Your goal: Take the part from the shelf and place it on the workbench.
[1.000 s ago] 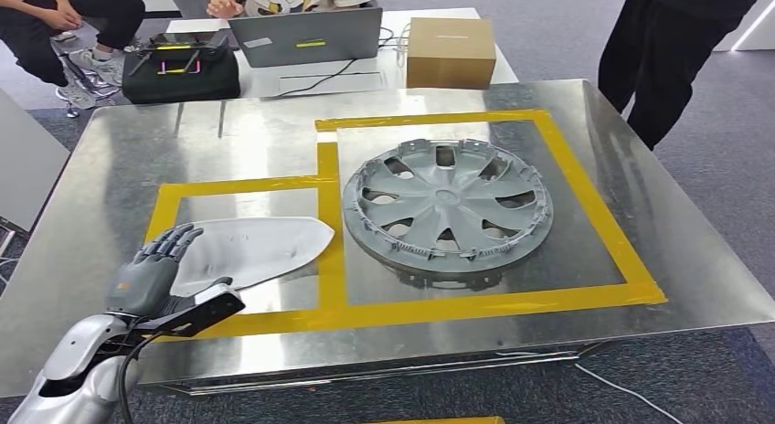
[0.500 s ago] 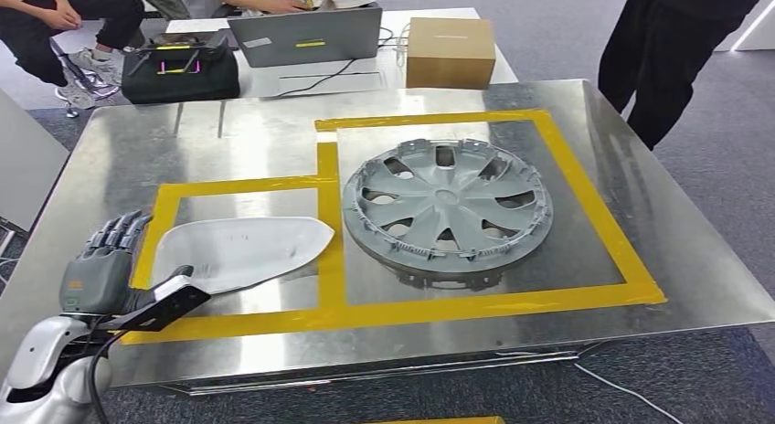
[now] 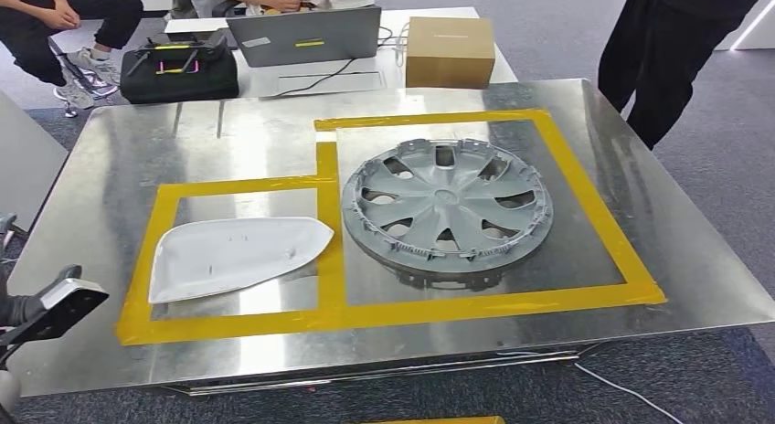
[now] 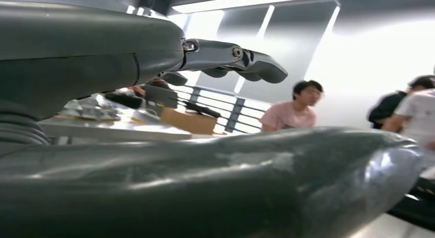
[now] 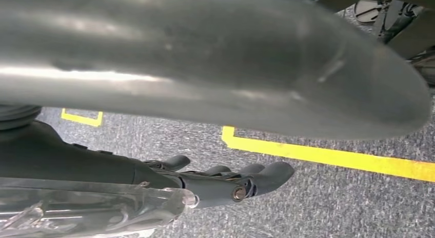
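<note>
The part, a white mirror-shaped shell (image 3: 236, 256), lies flat on the steel workbench (image 3: 256, 132) inside the left yellow-taped box (image 3: 236, 184). Nothing touches it. My left hand (image 4: 97, 58) has drawn back off the bench's left front corner, where its wrist bracket (image 3: 57, 309) shows at the picture's edge. Its fingers (image 4: 241, 61) are stretched out, apart from the thumb (image 4: 267, 181), and hold nothing. My right hand (image 5: 77, 161) hangs over the grey carpet with its fingers (image 5: 251, 179) loosely extended and nothing in them.
A grey wheel cover (image 3: 447, 205) fills the right taped box. Behind the bench stand a laptop (image 3: 304, 36), a cardboard box (image 3: 451, 51) and a black bag (image 3: 180, 69). People sit at the back left, and one stands at the back right (image 3: 672, 49).
My left hand let go of the white part and pulled back left and toward me, off the bench. The part stayed in the taped box.
</note>
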### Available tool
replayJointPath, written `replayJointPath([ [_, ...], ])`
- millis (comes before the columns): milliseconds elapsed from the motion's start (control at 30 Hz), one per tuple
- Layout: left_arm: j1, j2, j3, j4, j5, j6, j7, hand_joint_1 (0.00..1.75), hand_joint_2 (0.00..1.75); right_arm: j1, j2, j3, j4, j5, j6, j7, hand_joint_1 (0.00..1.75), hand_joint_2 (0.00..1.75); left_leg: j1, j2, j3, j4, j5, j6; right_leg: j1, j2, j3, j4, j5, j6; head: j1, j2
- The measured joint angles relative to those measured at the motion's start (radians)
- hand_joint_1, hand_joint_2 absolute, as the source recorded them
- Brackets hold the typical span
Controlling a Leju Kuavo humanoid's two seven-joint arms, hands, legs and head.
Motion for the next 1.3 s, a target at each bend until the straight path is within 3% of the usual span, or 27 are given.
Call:
replayJointPath([
  [233,0.038,0.002,0.153,-0.026,0.023,0.01,-0.04,0.0,0.0,-0.001,0.0,-0.004,0.0,0.002,-0.005,0.0,0.0,0.0,0.0,0.0,0.0,0.0,-0.001,-0.001,0.0,0.0,0.0,0.0,-0.001,-0.001,0.0,0.0],
  [633,0.044,0.001,0.214,-0.038,0.026,0.022,-0.048,0.0,0.0,-0.002,0.0,-0.006,0.0,0.002,-0.006,0.0,0.0,0.0,0.0,0.0,0.0,0.0,-0.001,-0.001,0.0,-0.001,0.0,0.0,-0.001,-0.001,0.0,0.0],
  [867,0.046,0.002,0.307,-0.04,0.042,0.038,-0.088,0.0,0.0,-0.002,0.0,-0.009,0.0,-0.01,-0.009,0.0,0.0,0.0,0.001,0.0,0.0,0.0,-0.001,-0.002,0.001,0.0,0.001,0.0,-0.002,-0.001,0.0,0.0],
  [1033,0.042,-0.012,0.513,-0.039,0.051,-0.052,-0.215,0.0,0.0,0.002,0.0,-0.02,0.0,-0.025,-0.01,0.006,0.0,0.0,0.001,0.0,0.0,0.0,-0.002,-0.003,0.001,0.0,0.0,0.0,-0.003,-0.002,0.0,0.0],
  [1167,0.015,-0.055,0.718,-0.039,0.024,-0.161,-0.332,0.0,0.0,0.002,0.0,-0.035,0.0,-0.037,-0.011,0.009,0.0,0.0,0.001,0.0,0.0,-0.001,-0.003,-0.003,0.001,0.0,0.0,0.0,-0.004,-0.002,0.0,0.0],
  [1300,-0.041,-0.102,0.916,-0.035,0.035,-0.211,-0.382,0.0,0.0,-0.003,0.001,-0.042,0.0,-0.061,-0.014,-0.048,0.0,0.0,0.001,0.0,0.001,-0.001,-0.003,-0.003,0.001,0.0,0.0,0.0,-0.004,-0.001,0.0,0.0],
])
